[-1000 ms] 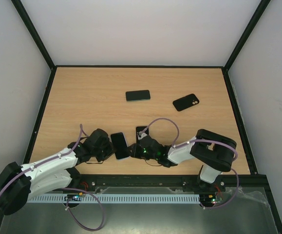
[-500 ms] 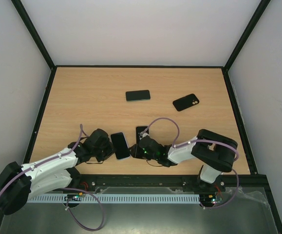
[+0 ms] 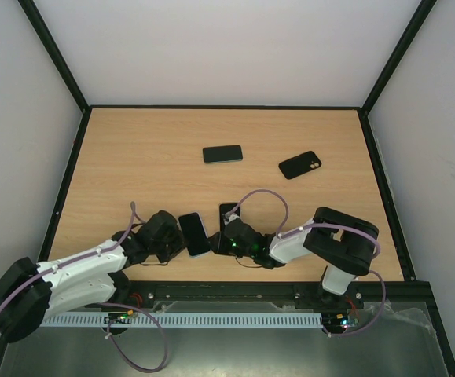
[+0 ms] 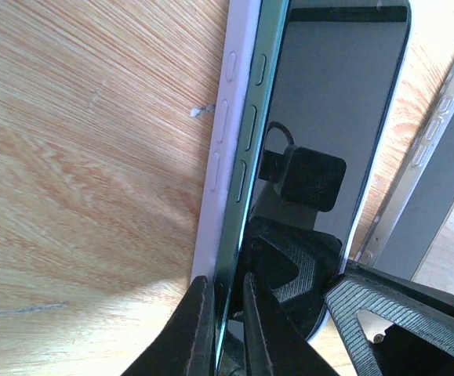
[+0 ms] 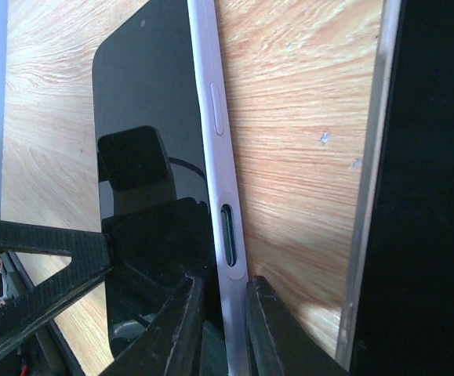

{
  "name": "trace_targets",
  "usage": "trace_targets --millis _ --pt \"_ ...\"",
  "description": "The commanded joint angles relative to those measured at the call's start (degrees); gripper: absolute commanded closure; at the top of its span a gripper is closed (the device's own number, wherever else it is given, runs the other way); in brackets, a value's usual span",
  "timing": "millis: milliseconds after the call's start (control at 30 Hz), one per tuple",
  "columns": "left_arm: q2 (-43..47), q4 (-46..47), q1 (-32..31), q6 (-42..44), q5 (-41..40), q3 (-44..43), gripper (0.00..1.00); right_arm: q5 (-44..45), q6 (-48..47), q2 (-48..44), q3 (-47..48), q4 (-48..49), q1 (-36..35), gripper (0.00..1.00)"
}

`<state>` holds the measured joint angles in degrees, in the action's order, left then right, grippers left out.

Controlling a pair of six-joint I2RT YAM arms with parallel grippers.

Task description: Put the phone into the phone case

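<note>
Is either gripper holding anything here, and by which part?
Both pinch the phone and its lilac case: the left gripper is shut on one long edge, the right gripper on the case's opposite side wall.

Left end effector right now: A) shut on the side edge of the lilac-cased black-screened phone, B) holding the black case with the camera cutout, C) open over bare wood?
A: the left wrist view shows the left end effector pinched shut on the side edge of the lilac-cased black-screened phone.

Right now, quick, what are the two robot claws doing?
Left gripper: closed, pinching the phone at its edge.
Right gripper: closed on the side wall of the phone case.
</note>
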<state>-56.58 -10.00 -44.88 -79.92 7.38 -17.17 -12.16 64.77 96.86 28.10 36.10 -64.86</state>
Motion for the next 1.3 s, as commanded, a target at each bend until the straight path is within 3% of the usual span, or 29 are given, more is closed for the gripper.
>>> trace_targets --millis 0,267,467,733,933,1267 --pt "-3.35 7.35 -2.48 -2.10 3.24 -0.36 0.96 -2.22 0.53 1.59 0.21 3.89 -1.08 0.83" --pt "-2.80 3.38 -2.61 -0.95 -0.28 -2.57 0.94 -2.06 0.86 0.23 -0.27 4.16 -1.25 0.84" --pt "-0.68 -2.16 -2.27 -0.08 -3.46 -3.01 0.76 3.86 -1.09 -1.96 -0.19 -1.52 -0.84 0.81" --pt "0.68 -6.89 2.91 8.07 -5.61 -4.37 0.66 1.89 -3.12 -1.85 2.18 -2.50 2.59 0.74" --pt "0.51 -2.88 8.76 13.97 -1.09 -2.80 0.66 1.38 -4.05 0.36 4.59 -2.90 3.77 0.72" --pt "-1.38 3.59 11.63 14.80 3.34 1.99 0.76 0.43 -3.63 5.92 8.44 -5.38 3.91 0.70"
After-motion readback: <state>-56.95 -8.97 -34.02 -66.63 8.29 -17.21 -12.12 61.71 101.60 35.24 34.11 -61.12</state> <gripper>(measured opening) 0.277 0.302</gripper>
